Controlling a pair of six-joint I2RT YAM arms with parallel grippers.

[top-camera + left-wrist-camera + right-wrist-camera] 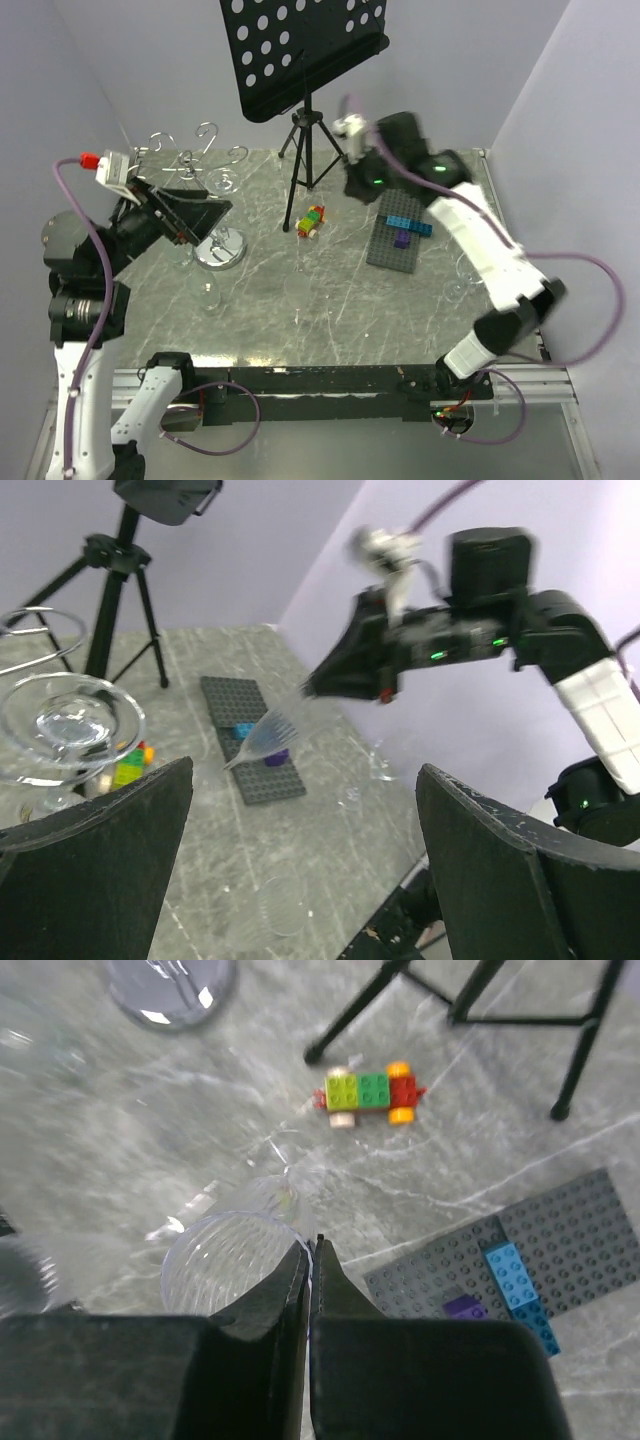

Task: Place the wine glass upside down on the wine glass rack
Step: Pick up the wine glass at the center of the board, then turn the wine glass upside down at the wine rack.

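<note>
black fingers of the right gripper filled the bottom of its wrist view. they were pressed together on the rim of the wine glass. its clear bowl sat just left of the jaws, with the stem pointing away from them. from the left wrist, that glass hung tilted under the jaw tips, off the grey marble table.

beyond the jaws and slightly right lay a small brick car in green, red and yellow. further right stood 2 black tripod legs. right of the jaws lay a grey studded baseplate carrying a blue brick and a purple brick.

the left gripper had its jaws spread wide with nothing between them. just left of those jaws stood the wine glass rack, where a second glass hung with its round foot up. the held glass was well apart from the rack, on the far side of the left jaws. a third glass showed on the table low between the left fingers; whether it stood or lay could not be told.
</note>
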